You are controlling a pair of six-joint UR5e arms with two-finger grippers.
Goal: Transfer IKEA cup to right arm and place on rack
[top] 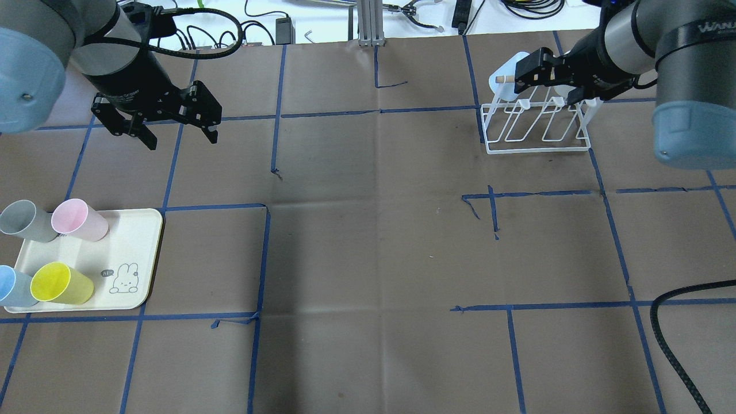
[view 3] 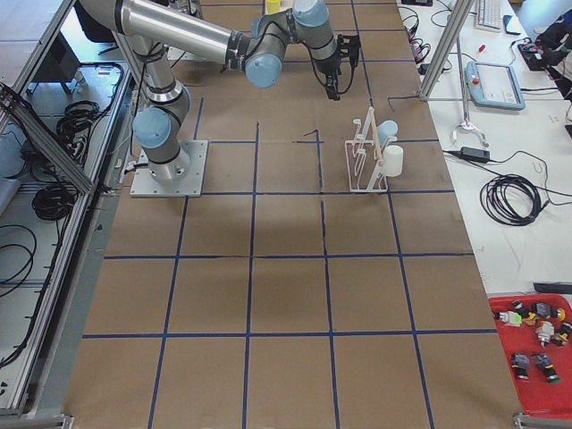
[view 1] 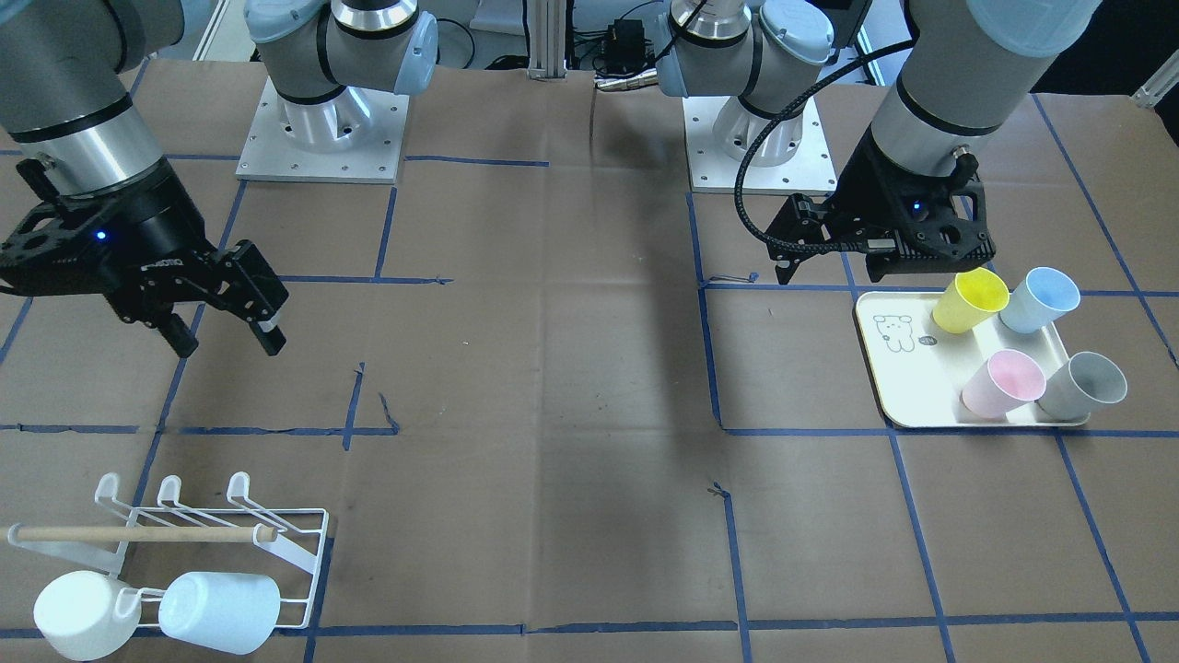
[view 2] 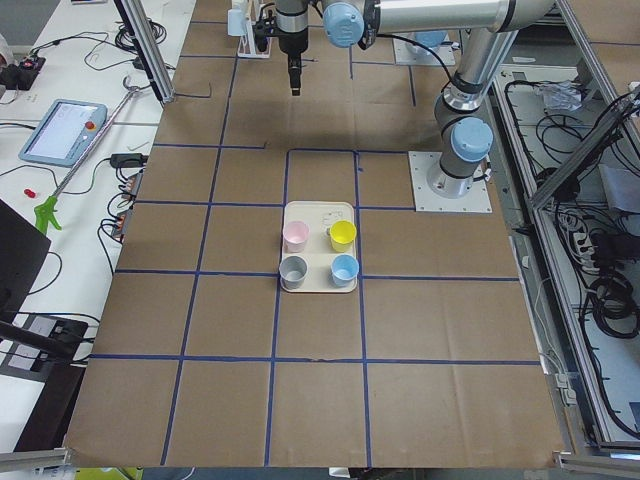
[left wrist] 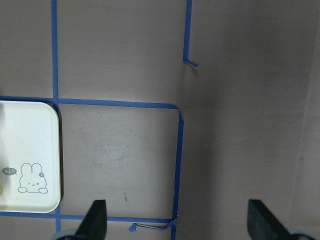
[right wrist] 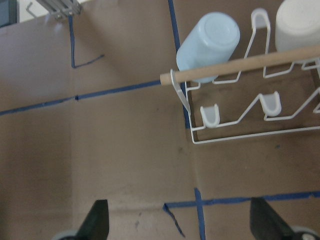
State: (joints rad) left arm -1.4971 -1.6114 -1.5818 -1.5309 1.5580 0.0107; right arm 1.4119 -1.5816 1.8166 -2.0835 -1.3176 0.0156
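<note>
The left gripper [top: 182, 140] and right gripper [view 1: 228, 345] are held above the table [view 1: 589, 368], jaws apart, empty. Four IKEA cups [view 1: 1004, 382] are stood on the cream tray [view 1: 921, 387]; two other cups [view 1: 219, 612] are hung on the white wire rack [view 1: 138, 533].

Rack [view 1: 293, 555]: robot-side row of three prongs [view 1: 169, 488] bare, reachable from above; operator-side row obstructed by white cup [view 1: 83, 612] and pale-blue cup [view 1: 221, 610]; wooden dowel [view 1: 138, 533] spans its top
</note>
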